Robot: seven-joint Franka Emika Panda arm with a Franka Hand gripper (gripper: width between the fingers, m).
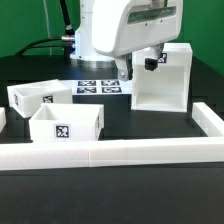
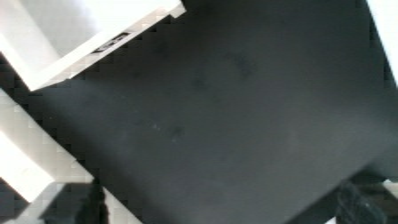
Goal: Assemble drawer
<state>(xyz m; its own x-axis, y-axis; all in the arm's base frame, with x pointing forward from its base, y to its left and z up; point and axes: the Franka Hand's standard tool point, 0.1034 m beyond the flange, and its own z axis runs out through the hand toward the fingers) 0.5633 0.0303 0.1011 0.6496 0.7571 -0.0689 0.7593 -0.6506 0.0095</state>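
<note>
the arm point(image 1: 118, 30) hangs over the middle of the black table point(image 1: 60, 200). its fingers point(image 1: 122, 72) point down in front of the housing's left edge in the exterior view. whether they touch it cannot be told. the housing stands upright on the table toward the exterior view's right.

the two trays sit on the exterior view's left, open tops up. the nearer tray point(image 1: 66, 124) shows a square tag on its front wall. the farther tray point(image 1: 34, 97) lies behind it and further left, close by; contact between them cannot be judged. the marker board point(image 1: 100, 88) lies flat behind the trays, under the arm. a long low white wall point(image 1: 110, 152) runs in front of the parts and turns back at the exterior view's right.

in the wrist view the fingers point(image 2: 63, 205) appear as two dark, blurred tips set wide apart, with only bare table point(image 2: 231, 120) between them, gripping nothing. a white part point(image 2: 63, 40) with a sliver of dark tag crosses one corner; which part it is cannot be told.
</note>
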